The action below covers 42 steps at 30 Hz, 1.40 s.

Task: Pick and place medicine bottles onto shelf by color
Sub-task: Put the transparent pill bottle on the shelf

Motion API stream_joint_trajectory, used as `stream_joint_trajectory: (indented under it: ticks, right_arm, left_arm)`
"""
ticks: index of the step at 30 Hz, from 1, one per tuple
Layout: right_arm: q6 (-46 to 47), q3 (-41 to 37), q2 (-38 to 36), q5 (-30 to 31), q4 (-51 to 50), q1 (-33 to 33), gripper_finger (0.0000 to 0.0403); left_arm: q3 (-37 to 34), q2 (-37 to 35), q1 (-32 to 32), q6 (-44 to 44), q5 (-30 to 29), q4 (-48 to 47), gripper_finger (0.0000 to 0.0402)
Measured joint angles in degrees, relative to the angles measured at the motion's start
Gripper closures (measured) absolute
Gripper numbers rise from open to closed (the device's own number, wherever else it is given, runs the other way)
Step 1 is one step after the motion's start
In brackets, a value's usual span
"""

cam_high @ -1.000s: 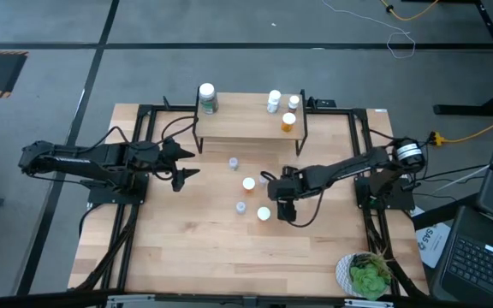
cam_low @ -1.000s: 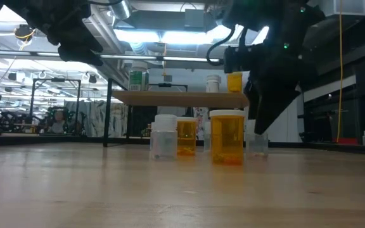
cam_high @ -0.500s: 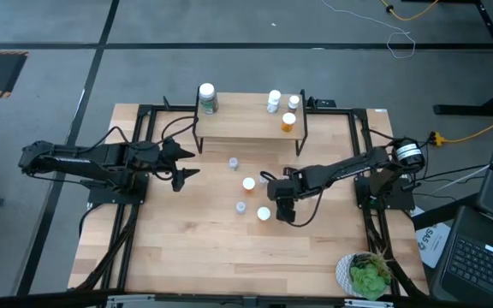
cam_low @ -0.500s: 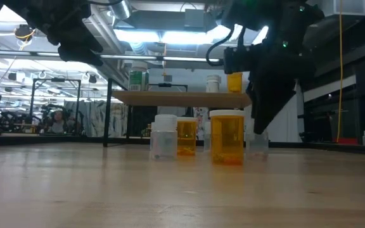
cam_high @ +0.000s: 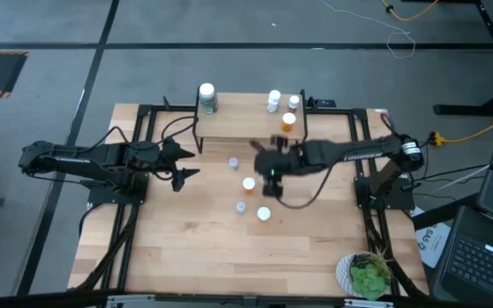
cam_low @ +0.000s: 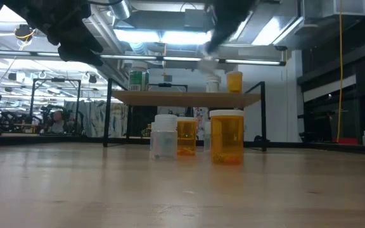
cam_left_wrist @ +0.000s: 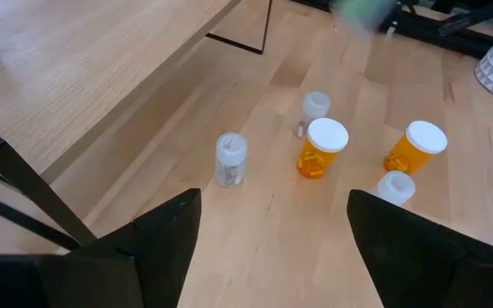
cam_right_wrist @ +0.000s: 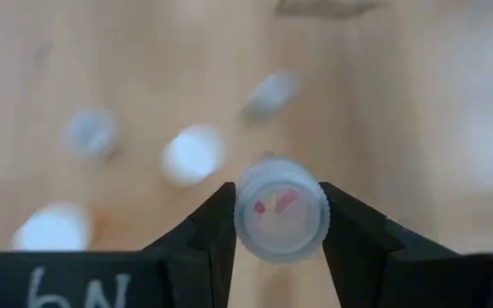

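Right end effector (cam_right_wrist: pixel 279 224) pinching clear bottle (cam_right_wrist: pixel 281 210) (raised off table) | left end effector (cam_left_wrist: pixel 268 235) spread, hovering

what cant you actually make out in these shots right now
- Right gripper: smeared by motion in the high view, its fingers unreadable there.
- Small clear bottle it grips: contents too blurred in the low view.
- Label text on the green-labelled bottle: too small in the low view.
- Left gripper: cut off by the low view's top edge.
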Motion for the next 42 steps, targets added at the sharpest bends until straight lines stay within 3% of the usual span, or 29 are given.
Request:
stream_joint_trajectory:
  ticks: [3, 8, 11, 16, 20, 38, 42]
  right_arm:
    - [-4.6, 5.4, -0.1, 3.6, 1.9, -3.7, 0.0263]
    - [-9.2, 10.6, 0.0, 2.3, 4.4, -11.6, 0.0263]
    - [-8.1, 10.7, 0.0, -0.6, 2.8, -16.4, 0.0263]
    - [-3.2, 9.0, 0.6, -10.3, -1.1, -22.4, 0.0263]
    - [-3.1, 6.3, 0.6, -13.9, -1.6, -24.8, 0.0263]
    - [-5.2, 0.6, 0.6, -14.0, -0.2, -28.3, 0.0263]
    - [-6.3, 0.6, 1.0, -14.0, -0.2, -28.3, 0.0245]
  left_arm:
    - [0.0, 0.0, 0.0, 0.0, 0.0, 0.0, 0.0113]
    - [0.0, 0.0, 0.0, 0.0, 0.0, 0.0, 0.0113]
    - [0.0, 0.0, 0.0, 0.0, 0.0, 0.0, 0.0113]
    - [0.0, 0.0, 0.0, 0.0, 0.0, 0.0, 0.0113]
    - [0.0, 0.0, 0.0, 0.0, 0.0, 0.0, 0.0113]
    - [0.0, 0.0, 0.0, 0.0, -0.5, 0.0, 0.0113]
    - [0.0, 0.0, 0.0, 0.0, -0.6, 0.0, 0.0113]
